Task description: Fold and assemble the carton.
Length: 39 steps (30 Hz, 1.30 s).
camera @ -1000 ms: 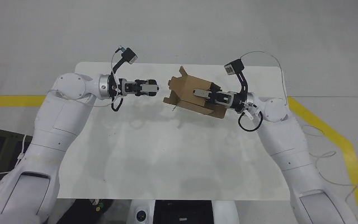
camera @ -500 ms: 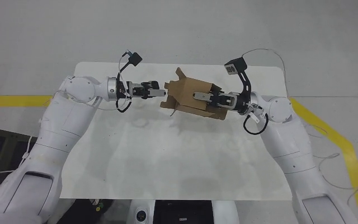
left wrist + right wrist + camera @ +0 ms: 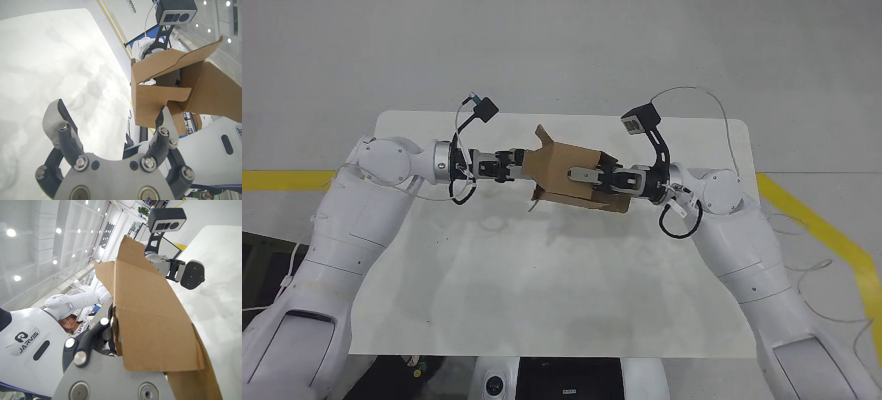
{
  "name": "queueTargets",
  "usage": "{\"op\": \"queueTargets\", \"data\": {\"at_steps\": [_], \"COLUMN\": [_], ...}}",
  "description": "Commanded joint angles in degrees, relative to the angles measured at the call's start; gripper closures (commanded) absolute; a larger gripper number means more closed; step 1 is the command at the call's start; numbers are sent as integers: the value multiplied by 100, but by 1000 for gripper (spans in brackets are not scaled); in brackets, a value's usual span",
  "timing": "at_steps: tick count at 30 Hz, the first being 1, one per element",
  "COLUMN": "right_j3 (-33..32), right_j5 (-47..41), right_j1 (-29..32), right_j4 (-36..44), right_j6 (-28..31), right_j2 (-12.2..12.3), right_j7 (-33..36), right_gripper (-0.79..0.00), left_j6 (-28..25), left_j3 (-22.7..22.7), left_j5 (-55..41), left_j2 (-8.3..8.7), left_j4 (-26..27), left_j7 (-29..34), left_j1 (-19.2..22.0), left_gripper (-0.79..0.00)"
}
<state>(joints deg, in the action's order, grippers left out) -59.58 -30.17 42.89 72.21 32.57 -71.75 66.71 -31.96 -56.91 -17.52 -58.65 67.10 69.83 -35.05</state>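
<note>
Above the counter (image 3: 542, 290) the half-open corrugated carton (image 3: 567, 170) hangs clamped by one wall panel in the right gripper (image 3: 114, 328), the left gripper (image 3: 112, 106) spread wide at its loose flaps; light and easily crushed, it looks best pinched beside a crease.

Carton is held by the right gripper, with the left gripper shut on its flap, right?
No. The left gripper is open, jaws spread wide by the flap, as the left wrist view shows. The right gripper does hold the carton.
</note>
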Motion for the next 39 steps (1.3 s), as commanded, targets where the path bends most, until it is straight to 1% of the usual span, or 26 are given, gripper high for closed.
{"op": "queueTargets", "data": {"at_steps": [1, 7, 24, 30, 39], "right_j3": [43, 156, 275, 90, -253], "right_j5": [-41, -201, -315, -238, 27], "right_j1": [-13, -54, -123, -122, 24], "right_j4": [-12, -53, -106, -206, -122], "right_j6": [10, 34, 79, 198, 361], "right_j2": [-12, -45, -98, -74, -28], "right_j7": [42, 214, 314, 80, -699], "right_gripper": [0, 0, 0, 0, 0], "left_j6": [18, 29, 54, 76, 57], "left_j3": [-2, 10, 32, 16, 105], "left_j5": [1, 3, 27, 23, 249], "left_j2": [0, -7, -26, -26, -39], "left_j4": [-15, -34, -21, -29, 17], "left_j7": [-1, 2, -74, -96, -101], "left_j1": [7, 20, 7, 7, -29], "left_gripper": [-785, -785, -785, -785, -785]}}
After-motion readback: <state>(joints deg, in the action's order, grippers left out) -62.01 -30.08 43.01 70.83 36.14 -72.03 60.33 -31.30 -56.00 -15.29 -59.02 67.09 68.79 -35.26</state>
